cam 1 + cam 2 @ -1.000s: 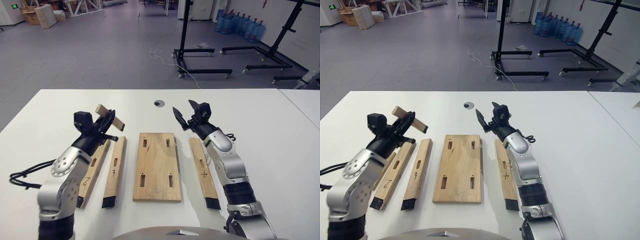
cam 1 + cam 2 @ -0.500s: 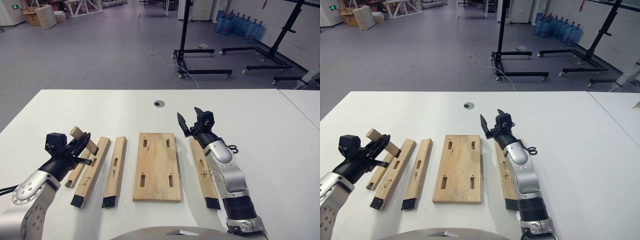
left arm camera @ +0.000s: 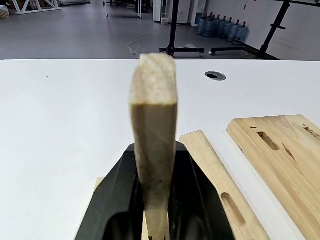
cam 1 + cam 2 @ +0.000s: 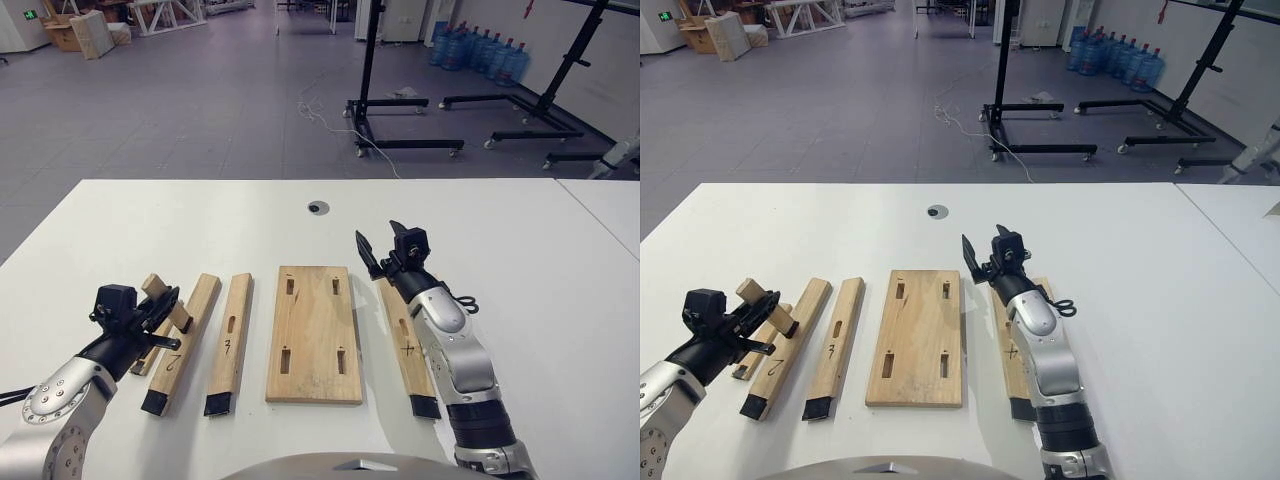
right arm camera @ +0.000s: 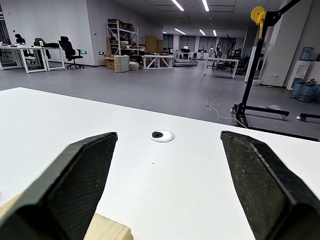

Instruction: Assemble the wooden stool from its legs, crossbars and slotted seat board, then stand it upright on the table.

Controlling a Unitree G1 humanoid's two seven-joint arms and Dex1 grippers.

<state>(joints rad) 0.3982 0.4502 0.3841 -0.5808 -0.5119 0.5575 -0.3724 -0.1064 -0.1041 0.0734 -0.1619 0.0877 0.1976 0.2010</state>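
While its middle was hidden, crossbar [image 3: 154, 115] sat clamped in left gripper [image 4: 160, 312], right gripper [image 4: 384, 246] gaped wide, empty.

The crossbar's [image 3: 154, 115] middle is hidden between the left tool's [image 3: 155, 170] fingers. A second bar [image 4: 141, 361] lies partly behind that tool. The right arm [image 4: 447, 335] covers part of one leg's [image 4: 409, 352] far half. The seat board [image 3: 280, 150] runs past the left wrist view's edge.
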